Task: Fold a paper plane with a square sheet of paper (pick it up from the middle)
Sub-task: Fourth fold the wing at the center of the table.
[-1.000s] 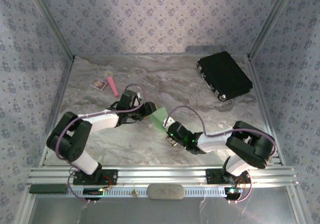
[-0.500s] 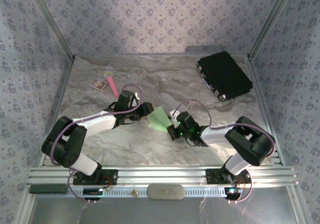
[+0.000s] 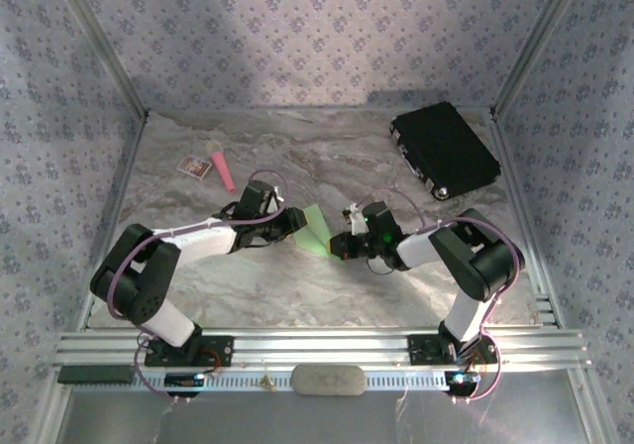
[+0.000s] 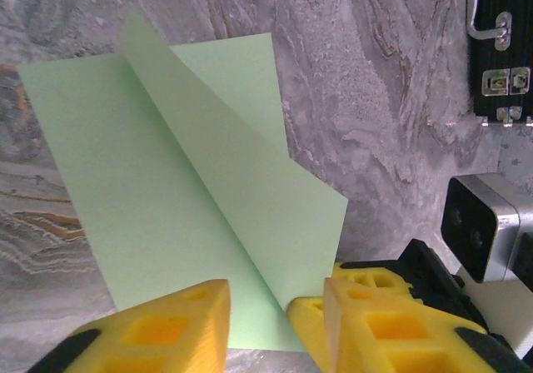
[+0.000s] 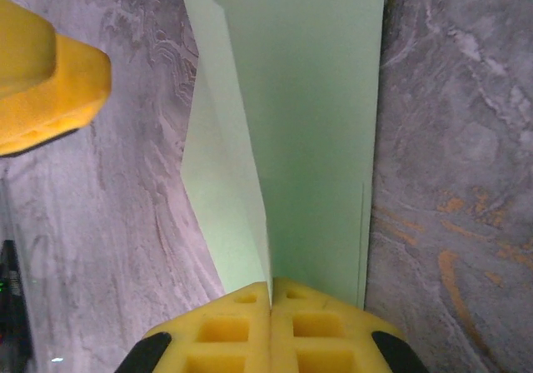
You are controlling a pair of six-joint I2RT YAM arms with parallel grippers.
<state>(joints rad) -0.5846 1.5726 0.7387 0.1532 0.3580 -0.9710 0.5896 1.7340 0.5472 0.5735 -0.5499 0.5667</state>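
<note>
**Fig. Early fold, both arms at the sheet.** The square sheet of paper (image 3: 317, 230) sat near the centre of the marbled table (image 3: 297, 290). I could not tell whether it rested on the surface or hung just above it.

*Progress.* From my left wrist camera the sheet showed one long slanted crease, with a flap laid over the rest of the green square. I saw no pointed nose, no wings and no symmetrical centre fold. I therefore judged the work to be at its first folds, with the nose, the centre crease and the wings all left to make.

*Grippers.* The right gripper (image 5: 271, 300), at 4 o'clock of the sheet, had its yellow pads pressed flat together. The sheet's creased edge ran straight into the seam between them, so it was pinching the paper. The left gripper (image 4: 275, 310), at 9 o'clock of the sheet, had its jaws apart with a clear gap. That gap was empty, and the fingers (image 4: 158, 331) stood above the sheet without clamping it.

*Surroundings.* A black case (image 3: 444, 151) lay at 2 o'clock of the sheet. A pink stick (image 3: 222, 169) and a small white card (image 3: 195, 166) lay at 10 o'clock, all well apart from the paper.
</note>
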